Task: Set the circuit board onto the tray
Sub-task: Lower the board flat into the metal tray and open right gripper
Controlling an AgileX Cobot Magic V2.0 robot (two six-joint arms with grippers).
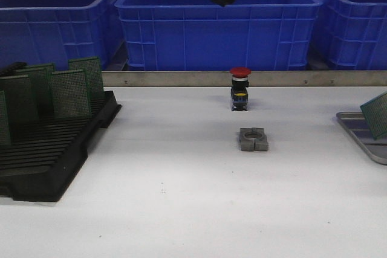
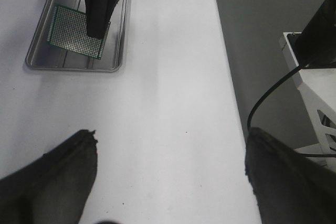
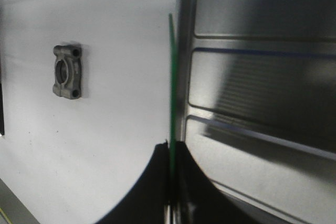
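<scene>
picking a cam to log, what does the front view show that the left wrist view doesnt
Only the front view shows the black rack of boards, the red-capped button, the grey metal block and the blue crates. Only the left wrist view shows the whole tray, the right tool shut on the circuit board, and the open left tool. Both show tray, board and white table.

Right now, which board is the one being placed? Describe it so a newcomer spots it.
Look to the right edge of the white table, where the silver tray lies. The circuit board is tilted above it, clamped in the right gripper. The other green boards stand in the black rack on the left.
</scene>
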